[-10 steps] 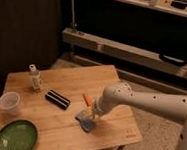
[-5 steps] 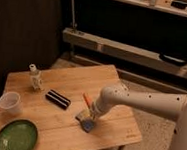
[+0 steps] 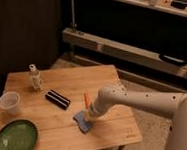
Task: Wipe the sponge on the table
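Observation:
The blue sponge (image 3: 82, 121) lies flat on the wooden table (image 3: 116, 127), right of its middle and near the front. My gripper (image 3: 88, 116) comes in from the right on a white arm and presses down on the sponge's right end. An orange stick (image 3: 87, 99) lies just behind the gripper.
A black striped block (image 3: 58, 99) lies left of the sponge. A small bottle (image 3: 35, 78) stands at the back left, a clear cup (image 3: 9, 102) at the left edge, and a green plate (image 3: 15, 136) at the front left corner. Dark shelving stands behind the table.
The gripper and sponge have slid slightly toward the table's front left, and the arm has lowered a little.

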Controlling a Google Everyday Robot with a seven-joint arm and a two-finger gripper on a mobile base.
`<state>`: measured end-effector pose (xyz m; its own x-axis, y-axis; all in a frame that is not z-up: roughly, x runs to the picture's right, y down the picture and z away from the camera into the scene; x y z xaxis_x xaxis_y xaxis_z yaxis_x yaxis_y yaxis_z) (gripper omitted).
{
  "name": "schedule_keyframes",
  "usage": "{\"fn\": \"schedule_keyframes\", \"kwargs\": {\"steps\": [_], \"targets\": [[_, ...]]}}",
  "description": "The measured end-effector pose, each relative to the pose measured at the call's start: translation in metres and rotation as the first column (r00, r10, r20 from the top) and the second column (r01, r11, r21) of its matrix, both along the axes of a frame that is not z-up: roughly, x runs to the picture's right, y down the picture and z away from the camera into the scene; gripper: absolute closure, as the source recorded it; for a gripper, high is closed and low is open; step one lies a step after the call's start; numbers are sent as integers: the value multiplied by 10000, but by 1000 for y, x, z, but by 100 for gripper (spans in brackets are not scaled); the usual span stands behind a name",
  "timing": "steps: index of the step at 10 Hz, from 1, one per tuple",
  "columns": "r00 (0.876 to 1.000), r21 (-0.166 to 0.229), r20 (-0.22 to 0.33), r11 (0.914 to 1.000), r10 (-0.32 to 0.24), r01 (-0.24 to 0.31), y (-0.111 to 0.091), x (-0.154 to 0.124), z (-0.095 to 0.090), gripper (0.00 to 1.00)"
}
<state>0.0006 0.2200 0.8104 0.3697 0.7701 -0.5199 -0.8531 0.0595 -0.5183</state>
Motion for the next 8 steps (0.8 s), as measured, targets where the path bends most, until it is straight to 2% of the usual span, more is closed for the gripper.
{"fn": "schedule_keyframes", "kwargs": {"steps": [4, 6, 8], "targets": [[9998, -101, -41, 9997, -203, 202, 3, -5, -2, 78], [9996, -76, -57, 9996, -288, 288, 4, -3, -4, 64], [9995, 46, -3, 9995, -303, 303, 3, -3, -9, 42]]}}
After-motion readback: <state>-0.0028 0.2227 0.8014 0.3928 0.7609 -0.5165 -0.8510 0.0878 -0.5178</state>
